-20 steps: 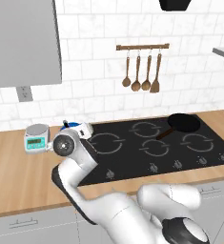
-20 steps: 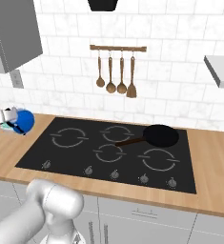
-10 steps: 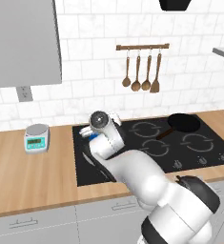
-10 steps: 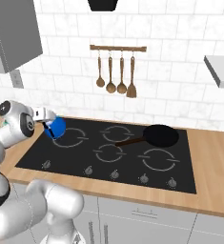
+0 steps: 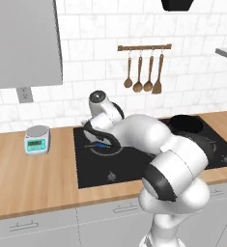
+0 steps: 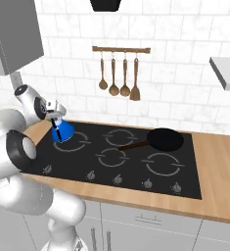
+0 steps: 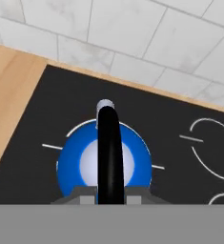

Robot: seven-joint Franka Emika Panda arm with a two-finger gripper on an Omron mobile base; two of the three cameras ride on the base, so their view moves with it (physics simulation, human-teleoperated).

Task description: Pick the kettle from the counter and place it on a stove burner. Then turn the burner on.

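Blue kettle (image 7: 104,164) hangs straight below our gripper (image 7: 109,196), whose fingers pinch its black handle, and it sits centred over the rear-left stove burner (image 7: 80,127). We judge the next move is straight down, then release; the knobs lie along the front edge.

The kettle (image 6: 62,131) has gone from the counter (image 5: 33,169) beside the scale to the cooktop: a second ago it was at the worktop's edge, half a second ago over the cooktop's left rim, and now it sits over the back-left burner (image 7: 77,128). The gripper (image 7: 110,196), clamped on its handle throughout, has swung right with it, the arm now bending across the cooktop.
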